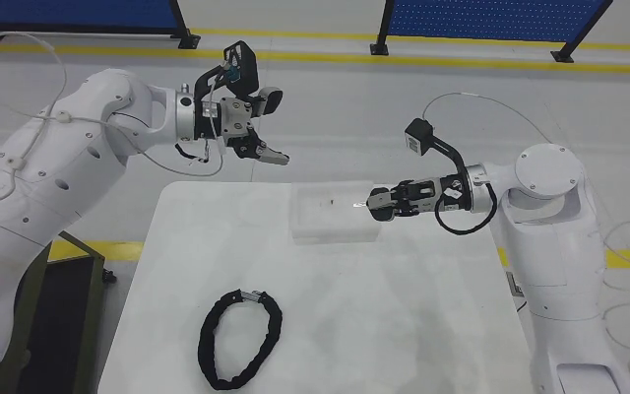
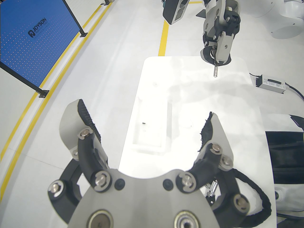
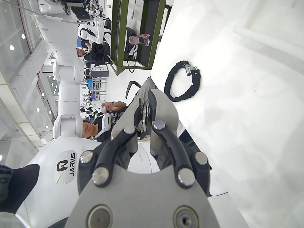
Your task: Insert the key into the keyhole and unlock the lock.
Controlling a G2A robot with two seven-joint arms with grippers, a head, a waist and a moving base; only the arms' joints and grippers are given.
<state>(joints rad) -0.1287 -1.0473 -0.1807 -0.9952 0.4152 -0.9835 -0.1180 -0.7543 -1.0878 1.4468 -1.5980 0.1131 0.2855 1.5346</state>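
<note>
A black fabric-covered chain lock [image 1: 239,338] lies in a loop on the white table [image 1: 394,315], near the front left, its metal lock body [image 1: 258,295] at the loop's far end. My right gripper [image 1: 379,203] hangs over the table's back middle, shut on the key [image 2: 215,70], whose shaft sticks out past the fingertips. The right wrist view shows the key's head [image 3: 145,115] between the pads and the lock [image 3: 182,84] farther off. My left gripper [image 1: 276,126] is open with nothing in it, raised above the table's back left edge, with the lock [image 2: 256,191] nearer the table's front.
A shallow white tray [image 1: 330,229] sits at the back middle of the table, just left of the right gripper. A green rack [image 1: 59,266] stands on the floor to the table's left. Blue panels [image 1: 492,18] line the back.
</note>
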